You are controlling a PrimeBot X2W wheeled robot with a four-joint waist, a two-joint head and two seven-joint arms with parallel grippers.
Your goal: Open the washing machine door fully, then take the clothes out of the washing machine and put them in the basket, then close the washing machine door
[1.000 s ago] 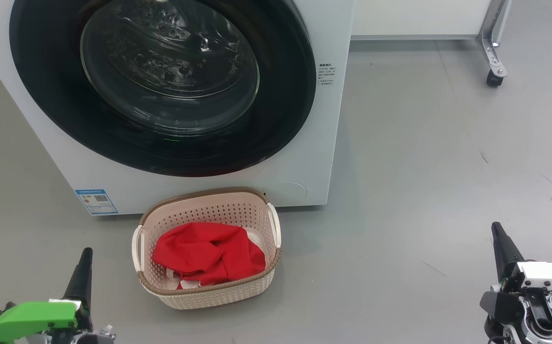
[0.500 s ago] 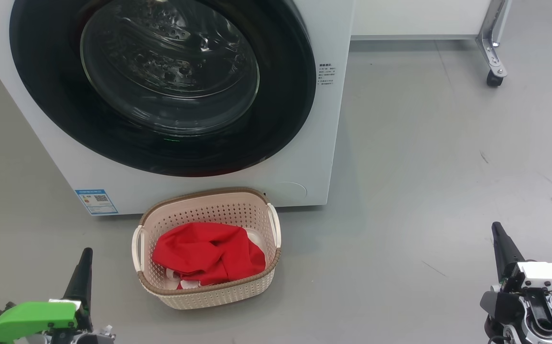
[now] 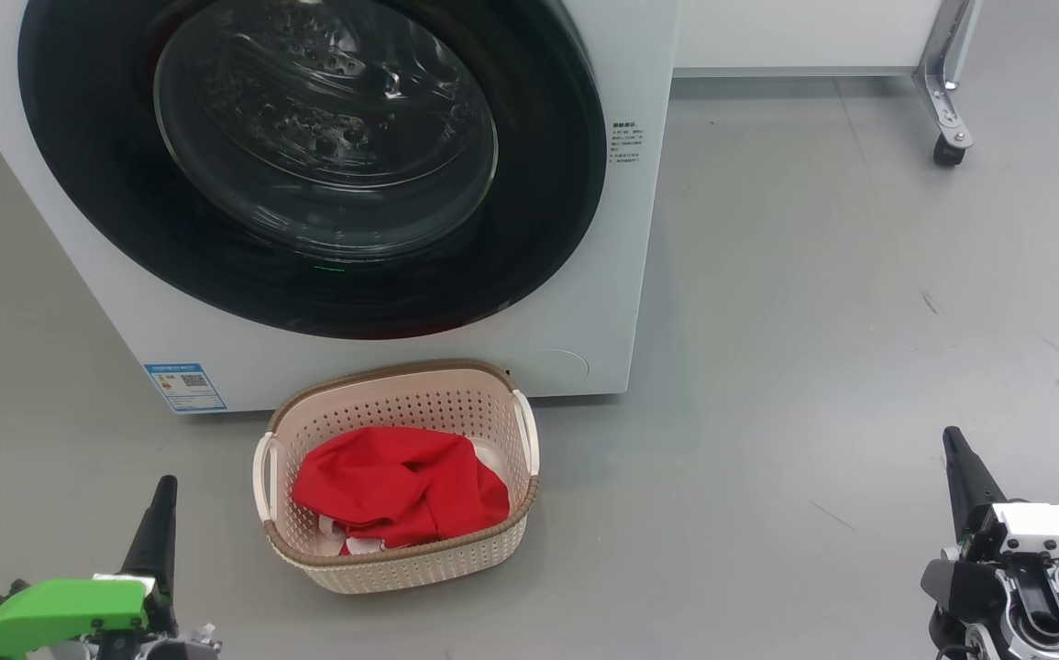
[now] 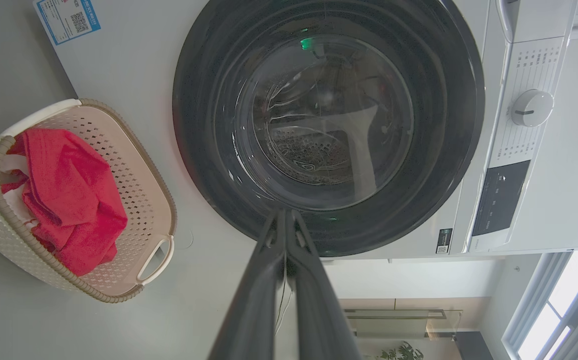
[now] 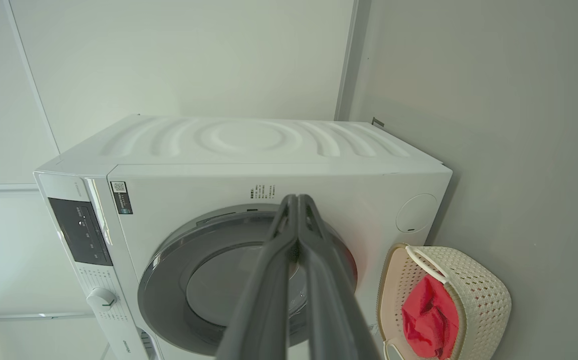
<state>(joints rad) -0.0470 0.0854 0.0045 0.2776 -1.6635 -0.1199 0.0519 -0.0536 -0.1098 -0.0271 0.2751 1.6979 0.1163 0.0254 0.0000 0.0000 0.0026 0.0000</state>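
Washing machine door (image 3: 309, 302), top beyond frame

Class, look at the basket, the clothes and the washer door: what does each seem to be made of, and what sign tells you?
The basket: likely moulded plastic, matte cream, shown by its regular punched holes; brown rim looks woven. The clothes: soft red fabric, creased and folded. The door: clear glass bowl, probably, in a glossy black rim, with reflections.
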